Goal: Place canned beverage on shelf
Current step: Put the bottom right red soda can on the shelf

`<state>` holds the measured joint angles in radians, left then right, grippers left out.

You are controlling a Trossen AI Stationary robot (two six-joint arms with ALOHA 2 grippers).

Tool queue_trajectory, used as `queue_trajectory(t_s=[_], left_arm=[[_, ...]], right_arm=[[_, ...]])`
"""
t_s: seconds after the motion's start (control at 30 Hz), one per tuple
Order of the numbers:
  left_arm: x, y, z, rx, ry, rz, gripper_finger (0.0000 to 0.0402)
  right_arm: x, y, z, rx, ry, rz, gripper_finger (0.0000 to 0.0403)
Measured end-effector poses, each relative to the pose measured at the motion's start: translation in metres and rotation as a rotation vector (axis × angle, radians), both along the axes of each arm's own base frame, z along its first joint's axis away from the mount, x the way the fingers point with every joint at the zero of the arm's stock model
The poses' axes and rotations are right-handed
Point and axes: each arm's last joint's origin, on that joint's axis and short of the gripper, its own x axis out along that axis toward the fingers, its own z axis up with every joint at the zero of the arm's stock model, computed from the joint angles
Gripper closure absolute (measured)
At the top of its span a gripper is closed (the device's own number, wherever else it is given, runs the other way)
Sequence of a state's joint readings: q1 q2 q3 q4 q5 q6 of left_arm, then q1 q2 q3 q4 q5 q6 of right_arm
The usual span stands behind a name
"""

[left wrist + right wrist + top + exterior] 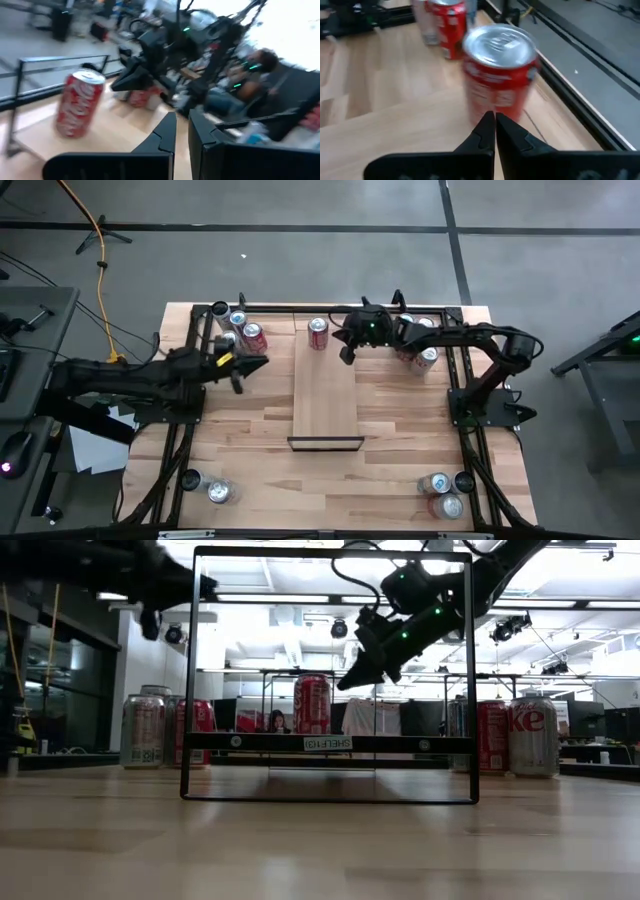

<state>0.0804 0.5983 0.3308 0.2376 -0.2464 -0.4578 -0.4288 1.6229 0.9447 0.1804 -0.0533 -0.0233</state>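
The shelf [325, 395] is a light wood panel in the middle of the table, with a dark strip at its near end [325, 443]. A red can [318, 333] stands upright on its base at the shelf's far end. It also shows in the low view [312, 705], the left wrist view [79, 102] and the right wrist view [500, 75]. My right gripper [346, 354] is shut and hovers just right of the can, a little above the shelf [347, 683]. My left gripper [238, 383] hangs left of the shelf, its fingers [167, 131] a narrow gap apart and empty.
Groups of cans stand at the table's far left [240, 330], far right [420, 352], near left [215, 490] and near right [442, 495]. Black frame rails [458, 380] run along both sides. The shelf's near part is bare wood.
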Motion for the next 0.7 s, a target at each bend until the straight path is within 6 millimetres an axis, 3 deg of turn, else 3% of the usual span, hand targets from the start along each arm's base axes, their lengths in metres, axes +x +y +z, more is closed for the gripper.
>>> queue_trajectory(t_s=[0.13,0.3,0.7], left_arm=[[0.013,0.012,0.021,-0.019,0.036,0.081,0.0401],[0.017,0.019,0.036,-0.009,0.036,0.043,0.0401],[0.017,0.021,0.037,-0.003,0.036,0.050,0.0401]], right_arm=[[0.000,-0.010,-0.009,0.020,0.010,-0.068,0.0403],[0.009,-0.016,-0.021,0.004,-0.033,-0.087,0.0403],[0.018,-0.012,-0.026,0.011,-0.086,-0.078,0.0403]])
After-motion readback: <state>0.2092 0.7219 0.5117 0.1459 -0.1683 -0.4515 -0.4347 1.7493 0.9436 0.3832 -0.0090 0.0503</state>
